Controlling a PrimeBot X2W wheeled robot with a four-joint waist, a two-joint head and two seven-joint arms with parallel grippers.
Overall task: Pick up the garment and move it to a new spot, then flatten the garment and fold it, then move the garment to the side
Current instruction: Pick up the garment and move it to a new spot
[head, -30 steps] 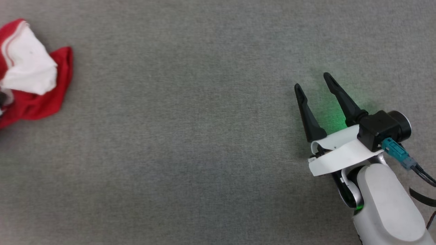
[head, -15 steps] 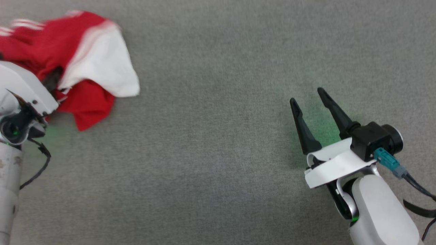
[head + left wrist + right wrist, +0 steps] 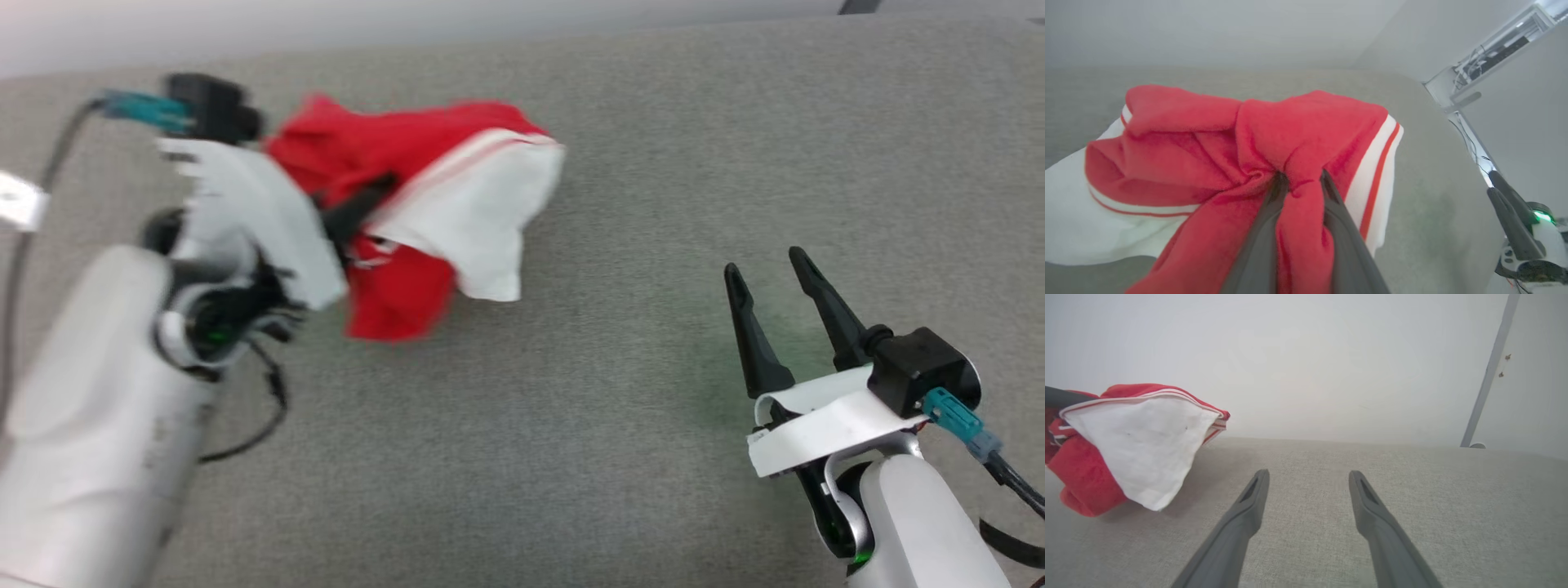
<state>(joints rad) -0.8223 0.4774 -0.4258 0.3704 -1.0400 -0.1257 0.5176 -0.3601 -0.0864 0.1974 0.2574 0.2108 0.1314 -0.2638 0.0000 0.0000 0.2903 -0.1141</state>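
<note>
Red-white garment clamped in left pincer; right pincer spread, well apart.

Looks like a robotics lab: grey cloth-covered worktop, plain white wall right behind it, exposed cable runs beyond its far corner.

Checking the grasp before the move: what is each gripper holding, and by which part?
The left gripper pinches the garment by a bunched red fold; the right gripper holds nothing.
</note>
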